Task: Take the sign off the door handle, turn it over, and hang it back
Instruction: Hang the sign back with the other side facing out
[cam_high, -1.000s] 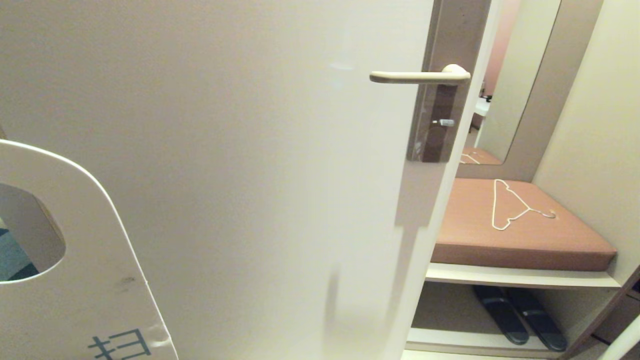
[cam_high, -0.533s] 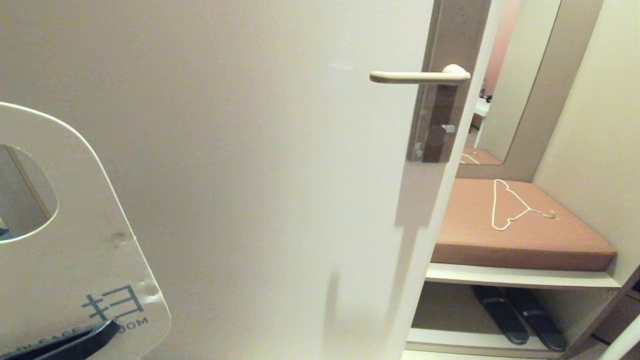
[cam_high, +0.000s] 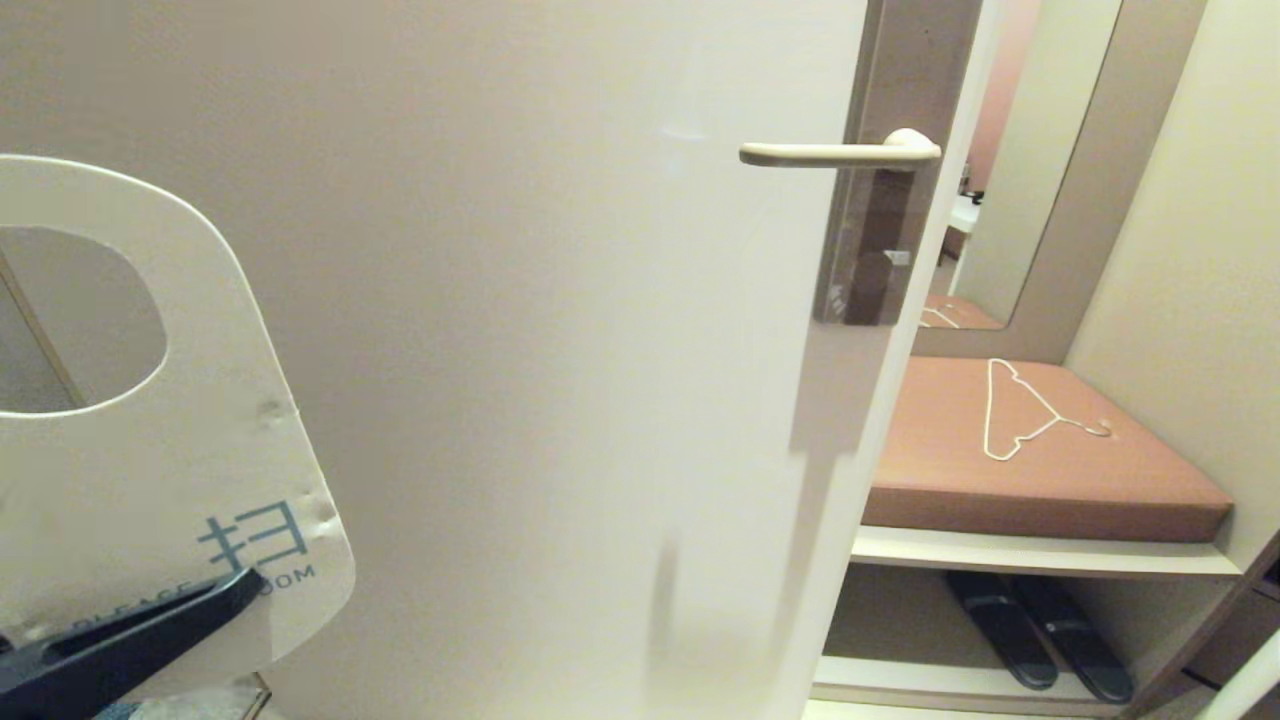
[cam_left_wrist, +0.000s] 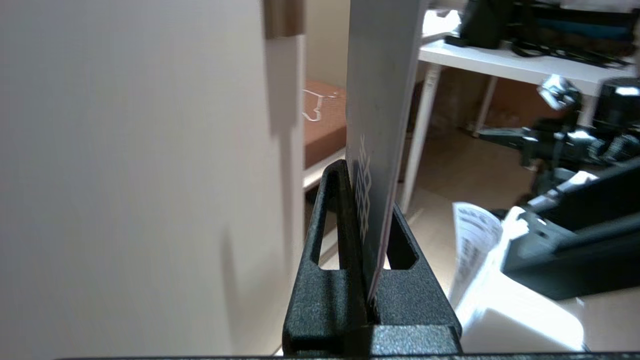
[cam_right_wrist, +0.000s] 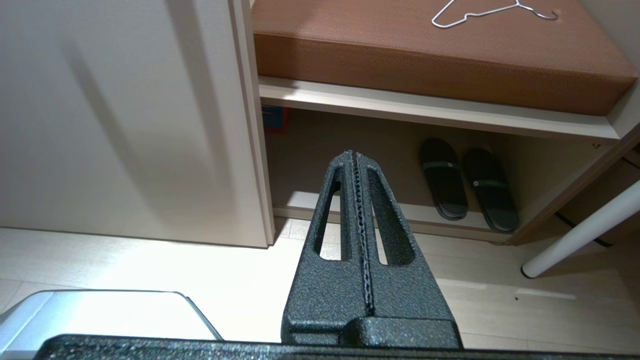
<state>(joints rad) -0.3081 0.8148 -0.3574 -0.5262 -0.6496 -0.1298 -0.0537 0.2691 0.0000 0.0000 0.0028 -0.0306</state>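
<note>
The sign (cam_high: 150, 450) shows its white side with blue lettering at the far left of the head view, upright, its hole uppermost. It is off the door handle (cam_high: 840, 153), a cream lever far to its upper right on the pale door. My left gripper (cam_high: 235, 590) is shut on the sign's lower part. In the left wrist view the sign (cam_left_wrist: 385, 75) stands edge-on between the black fingers (cam_left_wrist: 335, 210), showing its darker side with a white pattern. My right gripper (cam_right_wrist: 353, 155) is shut and empty, low near the floor by the door's edge, out of the head view.
Right of the door a brown cushioned bench (cam_high: 1100, 490) carries a thin white wire clothes hanger (cam_high: 1020, 410). Black slippers (cam_high: 1040, 635) lie on the shelf below. A white table leg (cam_right_wrist: 580, 235) stands at the right. A mirror leans behind the bench.
The sign has risen and shifted slightly right at the left edge of the head view. My left gripper's black finger has come up into view on its lower part.
</note>
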